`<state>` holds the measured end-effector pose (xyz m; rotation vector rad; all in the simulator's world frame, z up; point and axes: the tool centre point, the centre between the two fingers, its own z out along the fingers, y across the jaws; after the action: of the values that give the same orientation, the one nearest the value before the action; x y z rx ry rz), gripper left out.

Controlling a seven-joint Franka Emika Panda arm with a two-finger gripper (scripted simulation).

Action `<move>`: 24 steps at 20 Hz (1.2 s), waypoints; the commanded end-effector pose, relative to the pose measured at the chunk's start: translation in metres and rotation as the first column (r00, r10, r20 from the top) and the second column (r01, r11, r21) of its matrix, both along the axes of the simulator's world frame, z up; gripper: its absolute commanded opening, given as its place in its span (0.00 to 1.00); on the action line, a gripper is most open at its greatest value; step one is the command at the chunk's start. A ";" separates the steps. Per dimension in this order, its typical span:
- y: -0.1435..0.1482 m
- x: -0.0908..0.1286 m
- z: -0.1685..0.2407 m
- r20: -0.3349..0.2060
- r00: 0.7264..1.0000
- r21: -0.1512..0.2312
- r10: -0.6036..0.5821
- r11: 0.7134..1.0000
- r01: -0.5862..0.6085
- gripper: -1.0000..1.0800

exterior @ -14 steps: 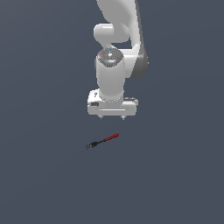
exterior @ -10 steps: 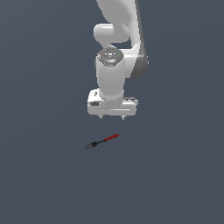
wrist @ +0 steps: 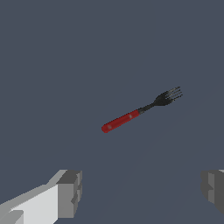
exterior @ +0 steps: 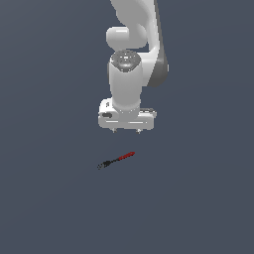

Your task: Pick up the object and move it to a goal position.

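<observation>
The object is a small fork (exterior: 116, 160) with a red handle and a black forked end, lying flat on the dark grey floor. In the wrist view the fork (wrist: 141, 110) lies slanted, red handle nearer the fingers. My white gripper (exterior: 126, 131) hangs above and a little behind the fork, not touching it. Its two fingertips (exterior: 114, 130) are short stubs set wide apart, so it is open and empty. In the wrist view the grey pads (wrist: 70, 193) stand far apart with nothing between them.
The floor (exterior: 198, 198) is a plain dark grey surface with no other objects in view. The white arm (exterior: 133, 54) rises above the gripper.
The arm's wrist has turned slightly and the gripper has shifted a little. The fork has not moved.
</observation>
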<state>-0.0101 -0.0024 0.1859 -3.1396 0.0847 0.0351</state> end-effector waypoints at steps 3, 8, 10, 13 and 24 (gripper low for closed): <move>0.000 0.000 -0.001 0.000 1.000 0.000 -0.005 1.000 0.005 0.96; -0.002 0.002 -0.005 0.000 0.999 0.002 -0.049 0.999 0.049 0.96; -0.003 0.004 -0.008 0.000 0.997 0.003 -0.076 0.997 0.076 0.96; -0.004 0.007 -0.014 0.000 0.992 0.005 -0.129 0.992 0.129 0.96; -0.016 0.021 -0.049 -0.002 0.909 0.009 -0.416 0.909 0.416 0.96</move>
<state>0.0084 -0.0162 0.1427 -3.0533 0.6751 0.0345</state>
